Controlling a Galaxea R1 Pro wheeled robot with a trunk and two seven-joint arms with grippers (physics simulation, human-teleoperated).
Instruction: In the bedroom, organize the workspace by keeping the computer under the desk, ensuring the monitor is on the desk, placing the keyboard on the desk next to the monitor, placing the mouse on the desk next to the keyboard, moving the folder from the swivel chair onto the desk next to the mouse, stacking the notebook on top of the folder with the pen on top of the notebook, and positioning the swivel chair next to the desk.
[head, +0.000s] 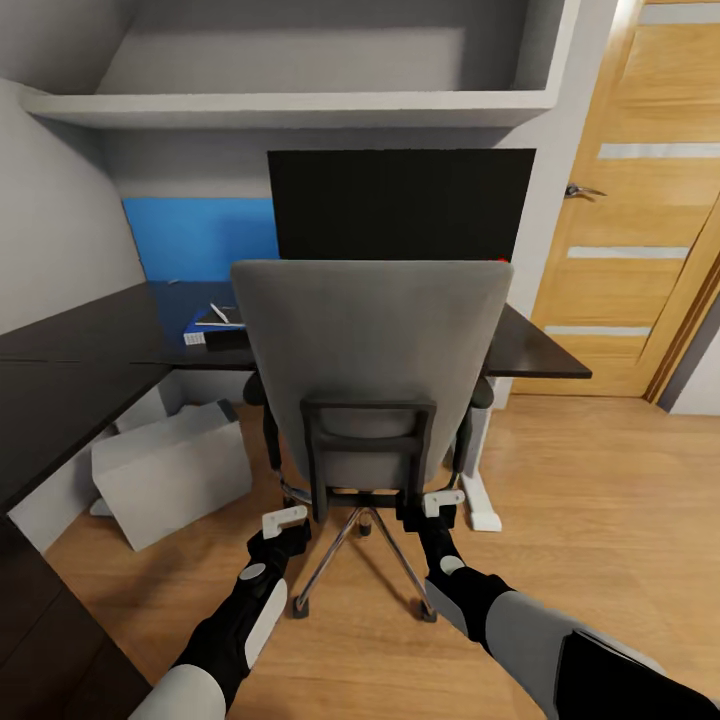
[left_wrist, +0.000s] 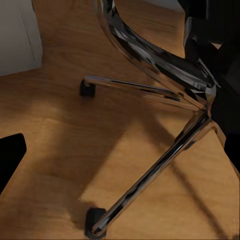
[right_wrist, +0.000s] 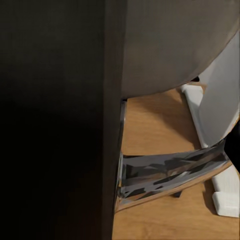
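Left hand: (head: 285, 522) low in head view, white fingers just behind the swivel chair's lower left side; open or closed, cannot tell.
Right hand: (head: 442, 503) white fingers at the chair's lower right, close to the black back frame; contact unclear, grip state cannot tell.
Swivel chair: (head: 372, 340) grey backrest facing the camera, black bracket on its back, pushed up to the tabletop front edge; seat hidden by the backrest.
Chair base: (left_wrist: 150, 95) chrome legs with black casters on the wood floor (head: 600, 480), seen close in left wrist view.
Tabletop: (head: 540, 350) dark, L-shaped, runs along the left wall and across the back.
Monitor: (head: 400, 205) black screen standing on the tabletop behind the chair.
Notebook or similar: (head: 215, 320) small white and dark items on the tabletop left of the chair, too small to identify.
Computer: (head: 170, 470) pale grey box tilted on the floor under the left part of the tabletop.
Door: (head: 640, 200) wooden, right of the tabletop.
Shelf: (head: 290, 108) grey, above the monitor.
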